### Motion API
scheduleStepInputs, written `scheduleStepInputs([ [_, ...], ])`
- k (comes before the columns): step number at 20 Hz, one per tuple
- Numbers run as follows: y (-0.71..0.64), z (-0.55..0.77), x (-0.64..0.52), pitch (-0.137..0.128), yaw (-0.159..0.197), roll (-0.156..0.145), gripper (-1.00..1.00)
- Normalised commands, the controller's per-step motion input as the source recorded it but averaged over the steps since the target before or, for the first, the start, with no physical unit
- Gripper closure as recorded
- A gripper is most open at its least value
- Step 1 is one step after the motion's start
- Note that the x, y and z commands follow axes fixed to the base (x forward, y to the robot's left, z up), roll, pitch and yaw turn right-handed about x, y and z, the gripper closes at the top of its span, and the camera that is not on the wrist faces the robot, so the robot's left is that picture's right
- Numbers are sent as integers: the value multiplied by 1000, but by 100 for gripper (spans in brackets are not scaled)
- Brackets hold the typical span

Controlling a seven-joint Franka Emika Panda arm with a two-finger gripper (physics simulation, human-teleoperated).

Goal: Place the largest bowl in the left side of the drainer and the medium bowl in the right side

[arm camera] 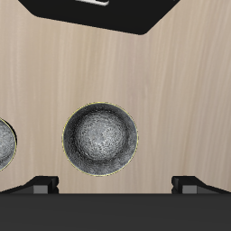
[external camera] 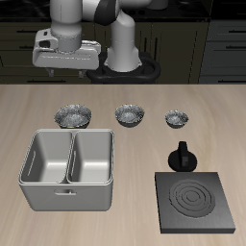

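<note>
The largest bowl (external camera: 72, 115) stands on the table behind the drainer (external camera: 67, 183), a light grey tub with two empty compartments. The medium bowl (external camera: 129, 114) stands beside it in the same row. My gripper (external camera: 65, 63) hangs high above the largest bowl, open and empty. In the wrist view the largest bowl (arm camera: 101, 139) lies straight below, between the two spread fingertips (arm camera: 41, 183), with the gripper (arm camera: 117, 185) well above it. Part of the medium bowl (arm camera: 4, 144) shows at the frame's edge.
The smallest bowl (external camera: 175, 118) ends the row of bowls. A black square stove plate (external camera: 195, 200) lies near the front edge, with its black control knob just behind it. The robot's black base (external camera: 125, 67) stands at the back.
</note>
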Motion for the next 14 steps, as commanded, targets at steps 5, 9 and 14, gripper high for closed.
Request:
scheduleStepInputs([
  [5,-244,-175,25,-12,-11,4,-100],
  [9,-389,-178,89,-12,-36,48,-100],
  [14,-122,-130,9,-3,-21,12,-100],
])
